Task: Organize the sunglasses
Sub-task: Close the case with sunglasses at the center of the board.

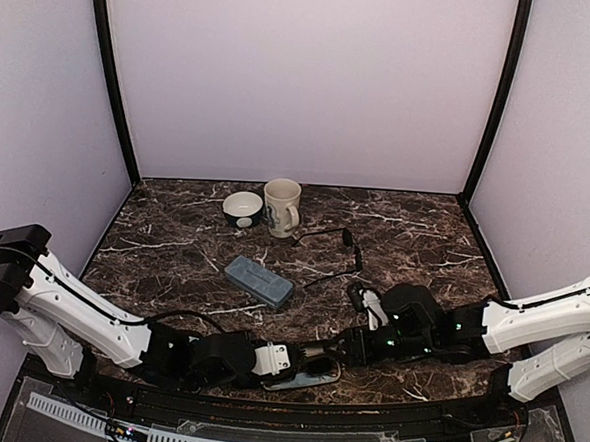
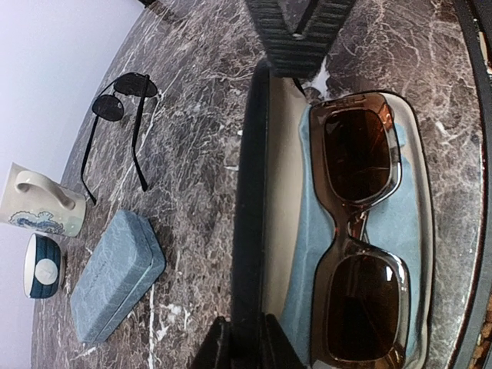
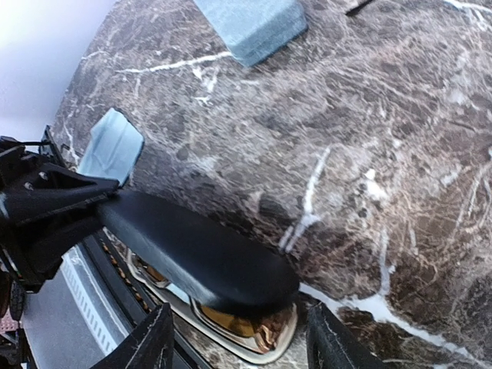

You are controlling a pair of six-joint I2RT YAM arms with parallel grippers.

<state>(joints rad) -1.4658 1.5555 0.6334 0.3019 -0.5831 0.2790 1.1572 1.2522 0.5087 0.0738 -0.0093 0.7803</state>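
Left pincer (image 2: pixel 240 344): narrow; pinched on one end of the lid (image 2: pixel 247 192) of the black case (image 2: pixel 428 231), lid held upright
Right pincer (image 3: pixel 240 327): fingers apart, straddling the lid's other end; holding nothing
Brown sunglasses (image 2: pixel 357 231): inside the open case, lenses up, on a blue cloth (image 2: pixel 304 254); arms not in sight
Brown pair, handling: thick squarish frame, probably light and fairly stiff; lenses likely to scratch; seated already, so best left alone and the lid lowered gently
Grey-blue case (image 2: pixel 115 277): closed; on the counter (image 1: pixel 424 239) between the black case and the bowl
Wire sunglasses (image 2: pixel 123 96): flat on the counter, arms spread, well apart from the black case
Wire pair, handling: probably very light, springy, easily bent; lies low on hard polished stone, so apt to slide under a closing pincer
Wire pair, hold: bridge or frame corner at the hinge; not the lens faces, not the slim arm tips
Mug (image 1: pixel 281 206) and bowl (image 1: pixel 243 209): side by side at the far edge
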